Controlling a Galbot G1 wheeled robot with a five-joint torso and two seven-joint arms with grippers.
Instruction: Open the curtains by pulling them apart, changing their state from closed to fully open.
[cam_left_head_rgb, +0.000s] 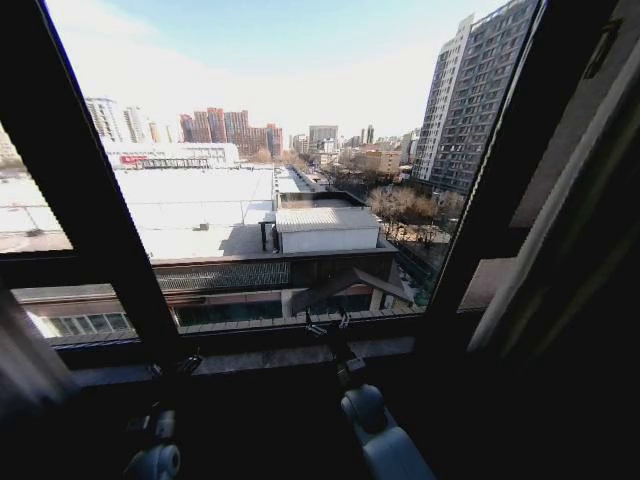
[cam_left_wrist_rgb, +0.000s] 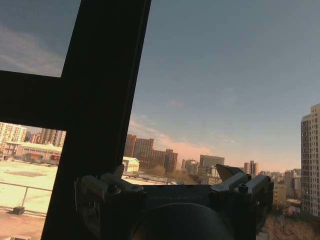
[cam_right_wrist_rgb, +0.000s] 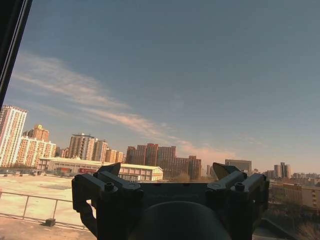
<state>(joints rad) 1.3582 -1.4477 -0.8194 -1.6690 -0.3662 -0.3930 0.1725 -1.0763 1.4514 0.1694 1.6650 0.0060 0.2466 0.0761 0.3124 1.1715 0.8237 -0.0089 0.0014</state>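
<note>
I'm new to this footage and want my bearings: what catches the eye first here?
The bare window dominates, with a sunlit city, white rooftops and a tall tower at right in plain sight between its dark frame bars. A pale sheer curtain is bunched at the far left edge, and another pale strip slants down the right. Low before the sill, the right tool and the left tool point at the glass, both open and holding nothing.

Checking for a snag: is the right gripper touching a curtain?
Apart. The right wrist view shows the right gripper open, only sky and buildings between its fingers; in the head view the curtain hangs far left.
</note>
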